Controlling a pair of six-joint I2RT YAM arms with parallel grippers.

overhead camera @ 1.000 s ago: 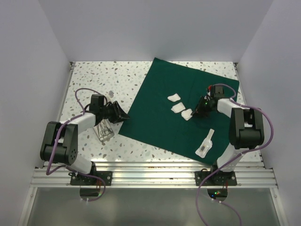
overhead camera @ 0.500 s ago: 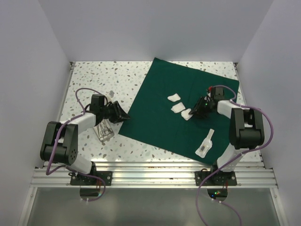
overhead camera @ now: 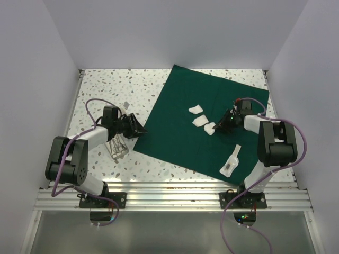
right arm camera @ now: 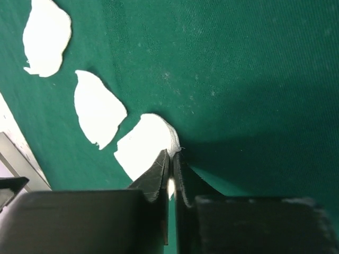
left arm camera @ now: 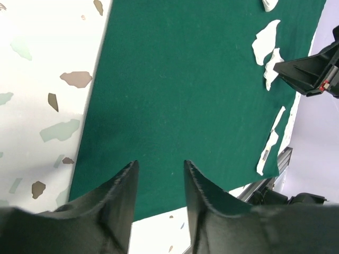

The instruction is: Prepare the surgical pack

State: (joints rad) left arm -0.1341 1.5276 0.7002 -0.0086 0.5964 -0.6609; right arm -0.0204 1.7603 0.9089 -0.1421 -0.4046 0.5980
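The dark green drape (overhead camera: 180, 132) lies spread flat on the table; it also shows in the left wrist view (left arm camera: 185, 90) and the right wrist view (right arm camera: 249, 69). Three white gauze pads lie in a row on it (overhead camera: 196, 109) (overhead camera: 200, 121) (overhead camera: 210, 128). My right gripper (overhead camera: 219, 126) is shut on the edge of the nearest gauze pad (right arm camera: 143, 148), its jaws (right arm camera: 172, 159) pinching the lifted rim. My left gripper (overhead camera: 136, 129) is open and empty, low over the drape's left edge (left arm camera: 159, 166). A small steel tray (overhead camera: 117, 147) sits on the table left of the drape.
A white packaged instrument (overhead camera: 230, 162) lies on the drape's near right corner and shows in the left wrist view (left arm camera: 267, 151). A small clear item (overhead camera: 125, 104) lies on the speckled table. White walls enclose the table on three sides.
My right gripper has closed on the nearest gauze pad. The left arm has not moved.
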